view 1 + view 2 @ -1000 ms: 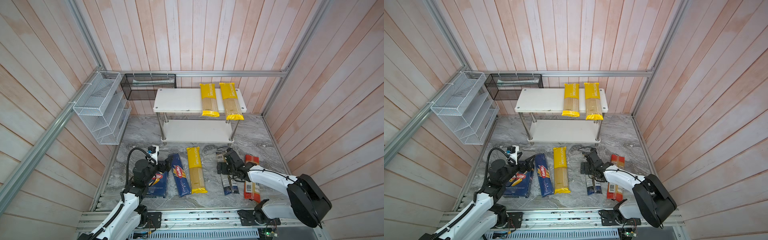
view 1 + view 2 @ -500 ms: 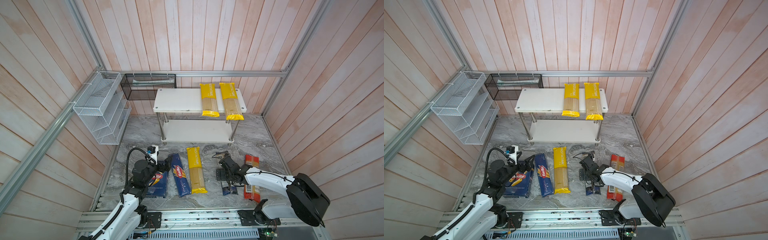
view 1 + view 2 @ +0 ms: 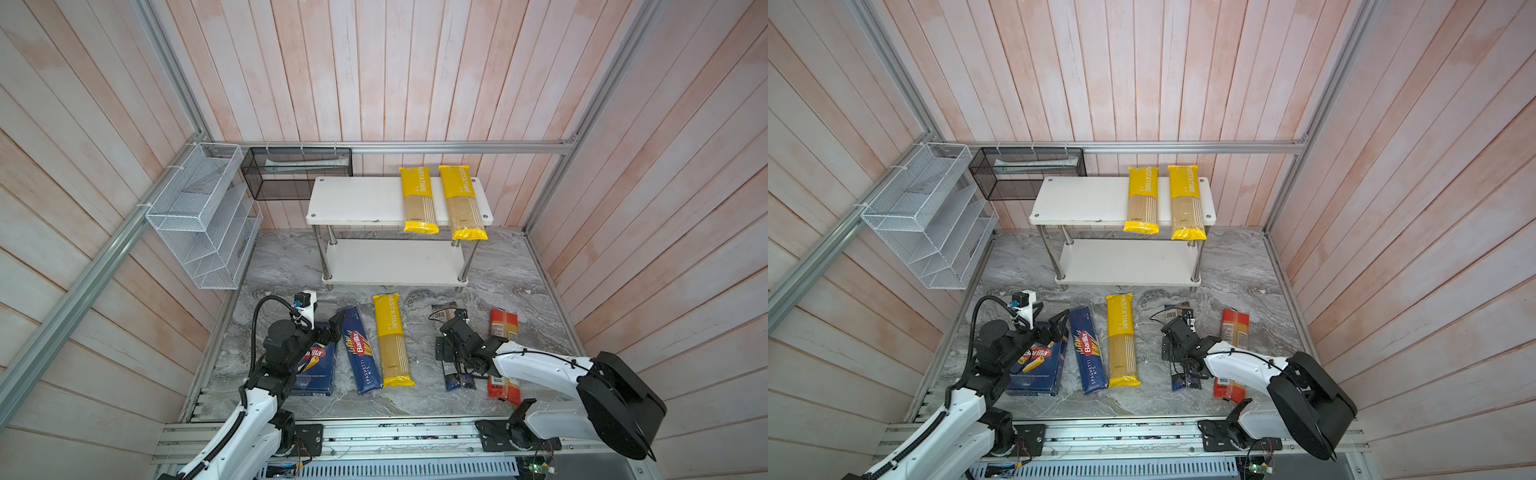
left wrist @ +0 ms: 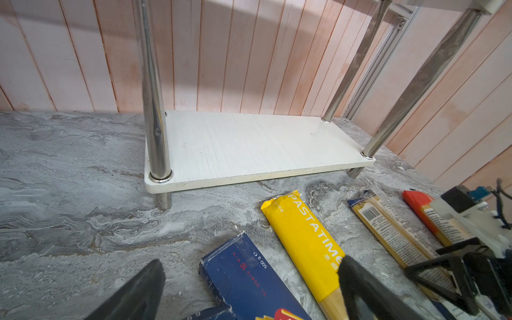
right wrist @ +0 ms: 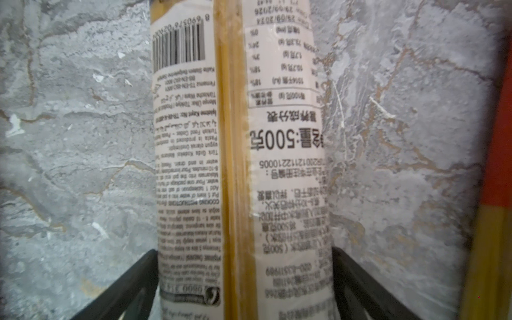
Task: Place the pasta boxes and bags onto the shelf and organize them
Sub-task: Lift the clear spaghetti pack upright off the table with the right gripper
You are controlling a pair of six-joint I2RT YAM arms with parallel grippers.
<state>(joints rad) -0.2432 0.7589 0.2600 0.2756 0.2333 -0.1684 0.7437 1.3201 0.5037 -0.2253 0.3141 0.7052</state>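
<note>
The shelf [image 3: 357,203] stands at the back with two yellow bags [image 3: 419,199] [image 3: 463,203] across its top board; its lower board [image 4: 249,144] is bare. On the floor lie the Rigatoni box [image 3: 318,365], the Spaghetti box [image 3: 361,353], a yellow bag [image 3: 392,340], a clear blue-ended bag [image 3: 457,378] and a red-ended bag [image 3: 503,332]. My right gripper [image 5: 243,282] is open, low over the blue-ended bag [image 5: 238,138], one finger at each long side. My left gripper [image 4: 249,291] hangs open over the far ends of both boxes, holding nothing.
A white wire-mesh rack [image 3: 199,220] hangs on the left wall and a black mesh basket [image 3: 297,172] on the back rail. Wooden walls close in three sides. The aluminium base rail [image 3: 374,436] runs along the front edge.
My right gripper has slid nearer along the blue-ended bag and come down astride it. The left arm and all the packs have stayed put.
</note>
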